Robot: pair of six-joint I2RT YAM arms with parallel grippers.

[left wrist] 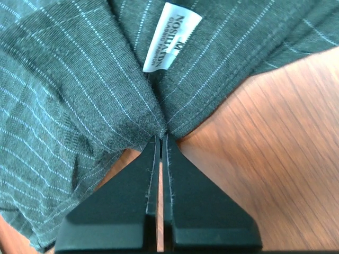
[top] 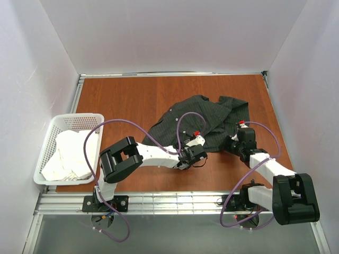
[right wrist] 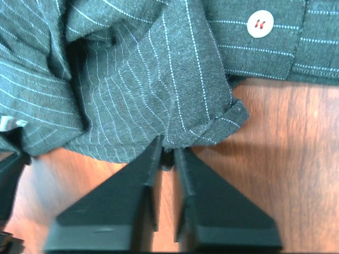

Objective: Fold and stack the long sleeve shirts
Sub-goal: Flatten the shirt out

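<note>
One shirt point(top: 212, 108): left wrist shows its label point(left wrist: 172, 36); right wrist, a button point(right wrist: 259, 24).

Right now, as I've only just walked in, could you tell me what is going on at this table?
Two robot arms are handling a crumpled dark pinstriped shirt on the wooden table. The left claw is shut on its near edge, close to a white label; the right claw pinches a hem corner. Nothing is folded yet. A white basket of pale cloths sits at the left.
</note>
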